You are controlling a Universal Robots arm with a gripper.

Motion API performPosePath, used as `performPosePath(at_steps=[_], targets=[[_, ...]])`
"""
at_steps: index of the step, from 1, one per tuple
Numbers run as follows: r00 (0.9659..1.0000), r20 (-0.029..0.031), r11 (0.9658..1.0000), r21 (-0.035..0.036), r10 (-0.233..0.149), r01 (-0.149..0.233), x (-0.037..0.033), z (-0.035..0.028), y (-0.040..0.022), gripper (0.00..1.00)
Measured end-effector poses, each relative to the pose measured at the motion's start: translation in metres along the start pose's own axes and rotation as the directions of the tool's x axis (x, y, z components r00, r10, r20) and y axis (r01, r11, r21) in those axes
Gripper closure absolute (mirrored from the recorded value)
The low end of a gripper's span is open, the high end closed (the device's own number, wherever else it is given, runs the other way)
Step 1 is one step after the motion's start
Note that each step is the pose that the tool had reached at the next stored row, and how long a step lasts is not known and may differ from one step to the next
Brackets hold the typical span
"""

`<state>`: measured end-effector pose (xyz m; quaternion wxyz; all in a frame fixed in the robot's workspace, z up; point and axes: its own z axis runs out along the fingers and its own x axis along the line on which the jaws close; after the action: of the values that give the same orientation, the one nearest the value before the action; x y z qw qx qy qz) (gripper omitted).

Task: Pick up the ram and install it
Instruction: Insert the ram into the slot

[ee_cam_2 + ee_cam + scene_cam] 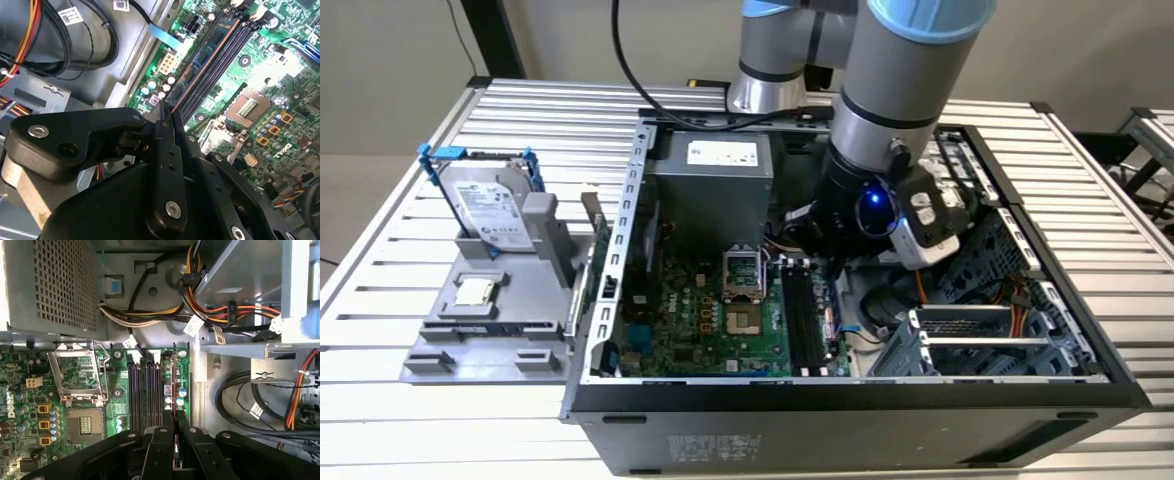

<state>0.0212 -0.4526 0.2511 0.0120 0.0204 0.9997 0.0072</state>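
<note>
Over black slots (150, 395): jaws pinch thin flat ram (174, 390).

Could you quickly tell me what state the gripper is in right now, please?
Gripper: shut on the ram, held edge-on over the outermost of the motherboard's long slots.

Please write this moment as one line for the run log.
tool: shut on ram | ram: edge-on over slots | case: open

hard drive (491, 205) on tray (460, 345) | exterior view's left of case (854, 415)
</note>
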Motion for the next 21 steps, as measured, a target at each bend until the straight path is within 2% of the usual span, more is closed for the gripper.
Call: performPosePath(at_steps=[8, 21], targets=[[1.0000, 0.0000, 1.0000, 0.0001, 0.000, 0.000, 0.0029, 0.0034, -0.0034, 1.00], [0.9999, -0.0002, 0.9999, 0.0010, -0.010, 0.010, 0.0050, 0.0118, -0.0043, 1.00]])
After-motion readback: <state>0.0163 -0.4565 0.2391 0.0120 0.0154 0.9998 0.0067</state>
